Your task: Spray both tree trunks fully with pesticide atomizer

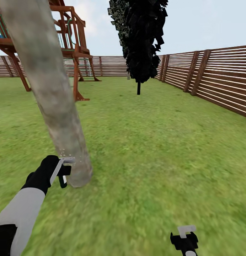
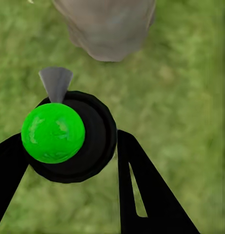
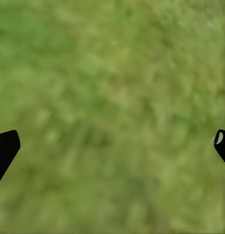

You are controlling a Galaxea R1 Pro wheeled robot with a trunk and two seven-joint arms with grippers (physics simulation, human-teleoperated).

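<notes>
A thick pale tree trunk (image 1: 48, 89) leans up through the left of the head view, and its base (image 2: 107, 29) stands in grass. My left gripper (image 1: 62, 170) is shut on the pesticide atomizer (image 2: 68, 141), a small black bottle with a green top. Its grey nozzle (image 2: 56, 83) points at the trunk base, a short gap away. A few whitish specks of pesticide (image 1: 63, 153) float beside the bark just above the gripper. My right gripper (image 1: 185, 236) hangs open over bare grass, its fingertips (image 3: 5, 148) wide apart with nothing between them. The floor is in view.
A near-black thin-stemmed tree (image 1: 140, 42) stands mid-lawn further back. A wooden play structure (image 1: 75, 49) rises behind the trunk. A reddish slat fence (image 1: 215, 78) runs along the right and back. Open lawn (image 1: 155, 149) stretches ahead and to the right.
</notes>
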